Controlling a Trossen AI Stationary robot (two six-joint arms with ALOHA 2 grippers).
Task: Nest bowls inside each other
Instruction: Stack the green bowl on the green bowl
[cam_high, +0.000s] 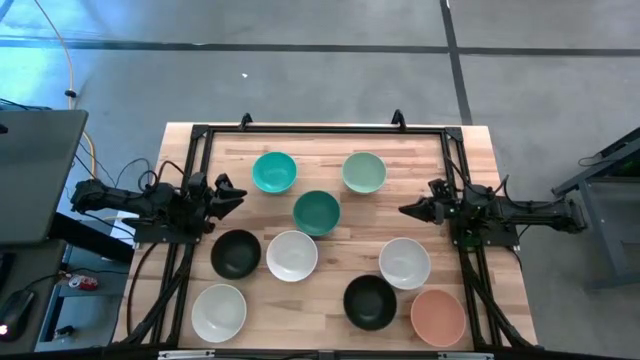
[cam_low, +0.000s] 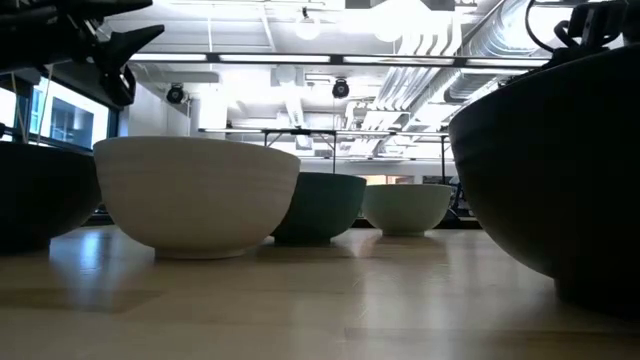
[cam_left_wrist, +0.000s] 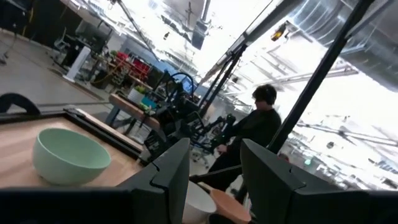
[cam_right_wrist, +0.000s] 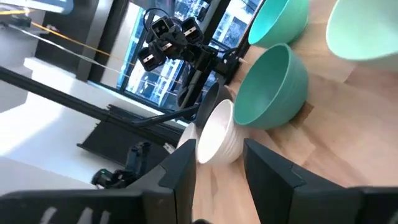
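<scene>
Nine bowls sit separately on the wooden table (cam_high: 470, 150): two teal bowls (cam_high: 274, 172), a mint bowl (cam_high: 364, 172), three white bowls (cam_high: 292, 255), two black bowls (cam_high: 236, 253), one salmon-pink bowl (cam_high: 438, 317). None is nested yet. The left gripper (cam_high: 232, 195) and right gripper (cam_high: 410, 209) hover at the table's sides, fingers parted, holding nothing.

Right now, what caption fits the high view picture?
Nine bowls sit apart on the table; nothing nested yet.
</scene>
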